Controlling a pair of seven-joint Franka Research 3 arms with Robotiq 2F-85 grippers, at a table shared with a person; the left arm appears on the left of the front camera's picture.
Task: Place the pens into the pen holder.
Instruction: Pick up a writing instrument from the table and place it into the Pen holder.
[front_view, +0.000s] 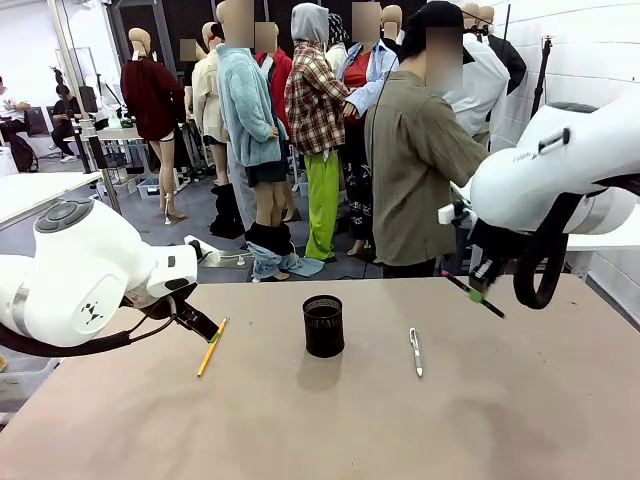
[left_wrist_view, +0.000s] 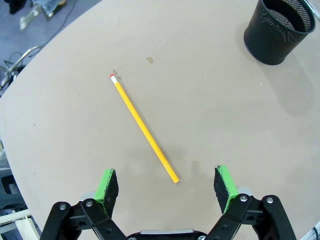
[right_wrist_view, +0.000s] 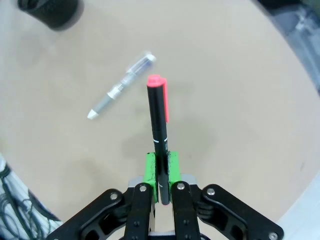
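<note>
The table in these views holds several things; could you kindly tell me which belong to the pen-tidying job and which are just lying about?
Job: pen holder; yellow pencil; silver pen; red-capped pen, gripped in the right claw.
Lying about: small scrap on the table; person beyond it, turned away.

Left arm: entered from the left; claw (left_wrist_view: 165, 175) low over the bench (front_view: 500, 420), fingers spread wide. Right arm: entered from the right; claw (right_wrist_view: 161, 159) raised above the far right, fingers clamped on a red-capped pen (right_wrist_view: 158, 120).
</note>
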